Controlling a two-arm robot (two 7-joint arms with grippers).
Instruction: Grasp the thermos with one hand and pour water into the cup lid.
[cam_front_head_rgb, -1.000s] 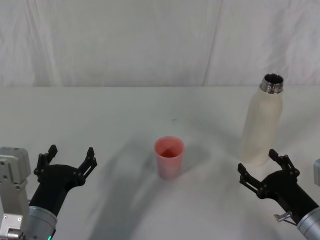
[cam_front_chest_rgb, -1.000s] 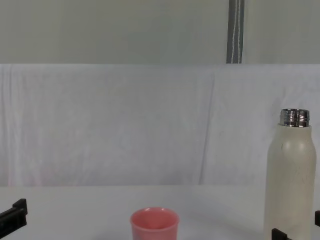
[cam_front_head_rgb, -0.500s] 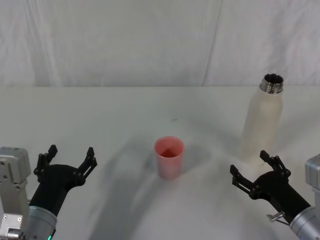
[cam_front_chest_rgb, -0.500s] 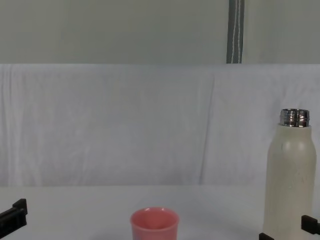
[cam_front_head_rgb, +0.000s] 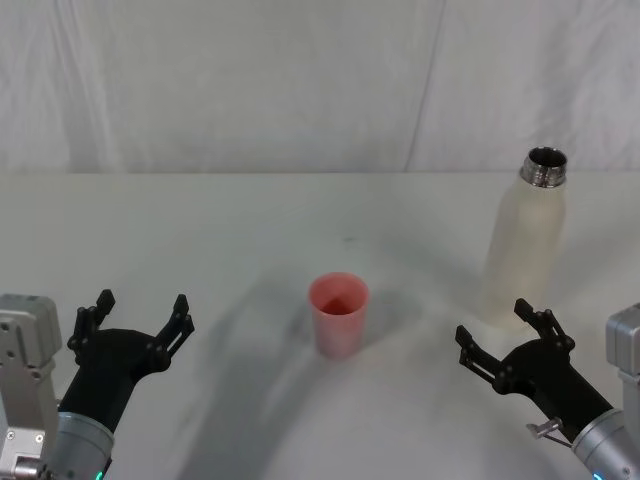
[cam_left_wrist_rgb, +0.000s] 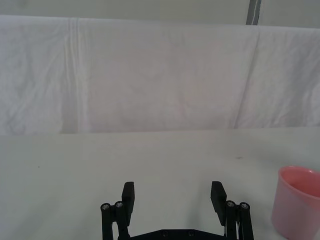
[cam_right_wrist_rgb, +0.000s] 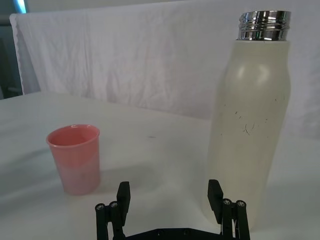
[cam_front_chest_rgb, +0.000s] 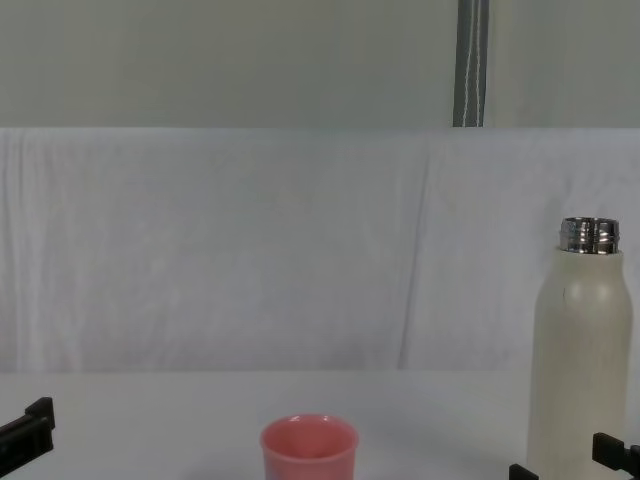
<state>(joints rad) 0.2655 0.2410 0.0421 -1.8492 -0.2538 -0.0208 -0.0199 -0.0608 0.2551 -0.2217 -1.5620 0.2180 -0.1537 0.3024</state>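
Black and blocky, the right tool (cam_front_head_rgb: 503, 343) is held with its jaws spread wide near the right end of the worktop's near edge, just in front of the thermos (cam_front_head_rgb: 525, 238) and not touching it; the tips of its fingers (cam_front_chest_rgb: 612, 449) are seen low at the bottle's foot in the chest view. The thermos is a tall, smooth cream-white cylinder with rounded shoulders and a shiny threaded steel neck, faintly scuffed on its side in the right wrist view. It stands upright toward the right edge of the worktop (cam_front_head_rgb: 200, 240), its long axis vertical and its uncapped mouth pointing straight up; what is inside cannot be told. The cup lid (cam_front_head_rgb: 338, 314), a small pink plastic cup with a round rim and slightly tapered wall, stands upright around the middle of the worktop, well apart from the thermos, its mouth up; no liquid can be made out in it. The left tool (cam_front_head_rgb: 134, 318) is held with jaws equally wide near the left end of the near edge, gripping nothing.
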